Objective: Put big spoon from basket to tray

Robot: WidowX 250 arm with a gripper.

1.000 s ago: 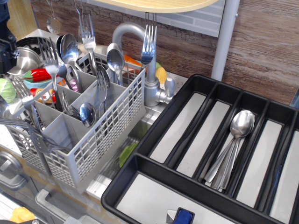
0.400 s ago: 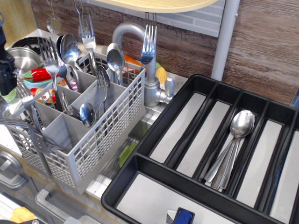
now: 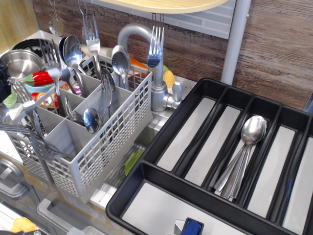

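- A brown wood-grain wall (image 3: 274, 44) backs the scene, with a grey upright post (image 3: 235, 41) and a pale wooden shelf edge (image 3: 166, 5) at the top.
- Only part of the black claw shows at the left edge of this view, so places cannot be given from it, and whether it is apart or together cannot be told.
- The light grey lattice-walled plastic cutlery basket (image 3: 105, 147) stands at the left on the counter (image 3: 105, 193), holding upright steel forks (image 3: 155, 44) and spoons.
- A shiny stainless-steel big spoon with a large oval bowl (image 3: 72, 51) stands in a rear compartment of the basket.
- The large black plastic tray with long pale-floored compartments (image 3: 195, 105) lies to the right of the basket; a bundle of steel spoons (image 3: 244, 152) lies in one compartment.
- A grey metal tap (image 3: 156, 88) rises between basket and tray.
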